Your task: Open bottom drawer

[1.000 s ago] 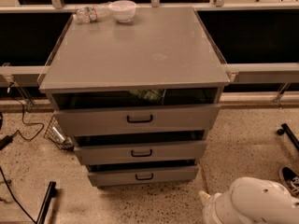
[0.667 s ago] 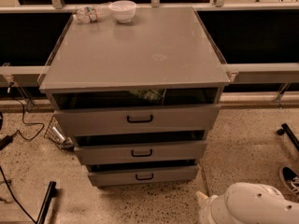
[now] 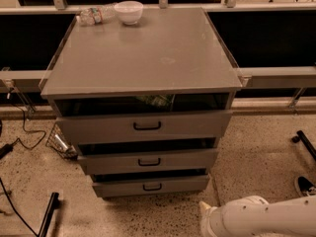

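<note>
The bottom drawer (image 3: 150, 185) is the lowest and narrowest of three grey fronts on the cabinet, with a small black bar handle (image 3: 152, 186). A dark gap shows above its front. My white arm (image 3: 256, 217) comes in from the bottom right corner, on the floor side of the cabinet, to the right of and below the drawer. My gripper's pale finger tip is in view at the bottom edge, beside the arm's rounded white segment, apart from the drawer.
The middle drawer (image 3: 148, 161) and the top drawer (image 3: 143, 126) sit above it; a green packet (image 3: 157, 100) shows in the top one. A white bowl (image 3: 128, 11) and a plastic bottle (image 3: 95, 15) stand on the cabinet top (image 3: 143, 53). Cables (image 3: 19, 132) and a black stand (image 3: 47, 212) lie on the floor at left, a shoe (image 3: 306, 185) at right.
The white arm segment has shifted slightly left and lower at the bottom right. The drawers have not moved.
</note>
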Robot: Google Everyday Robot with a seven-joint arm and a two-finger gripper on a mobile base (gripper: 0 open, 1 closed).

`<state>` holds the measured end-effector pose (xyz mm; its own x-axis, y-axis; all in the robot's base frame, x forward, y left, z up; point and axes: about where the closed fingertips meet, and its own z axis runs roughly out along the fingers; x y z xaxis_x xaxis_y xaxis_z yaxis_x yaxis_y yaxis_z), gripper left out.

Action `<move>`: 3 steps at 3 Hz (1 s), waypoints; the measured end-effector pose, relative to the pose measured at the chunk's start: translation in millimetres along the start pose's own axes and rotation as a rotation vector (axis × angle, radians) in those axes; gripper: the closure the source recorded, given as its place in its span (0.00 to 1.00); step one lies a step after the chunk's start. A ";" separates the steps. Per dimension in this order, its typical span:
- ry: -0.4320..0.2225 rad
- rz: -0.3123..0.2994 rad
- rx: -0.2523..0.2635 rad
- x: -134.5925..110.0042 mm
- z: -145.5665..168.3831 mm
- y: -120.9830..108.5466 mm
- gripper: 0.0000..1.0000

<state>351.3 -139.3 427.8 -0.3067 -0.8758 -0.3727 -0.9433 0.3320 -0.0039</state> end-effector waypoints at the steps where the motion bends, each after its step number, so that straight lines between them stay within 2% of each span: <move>1: -0.013 -0.017 0.010 7.5 36.9 -14.1 0.00; 2: -0.039 0.013 -0.013 16.9 93.6 -29.6 0.00; 3: -0.039 0.013 -0.013 16.9 93.6 -29.6 0.00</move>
<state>386.0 -131.2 334.7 -0.3136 -0.8570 -0.4089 -0.9410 0.3381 0.0131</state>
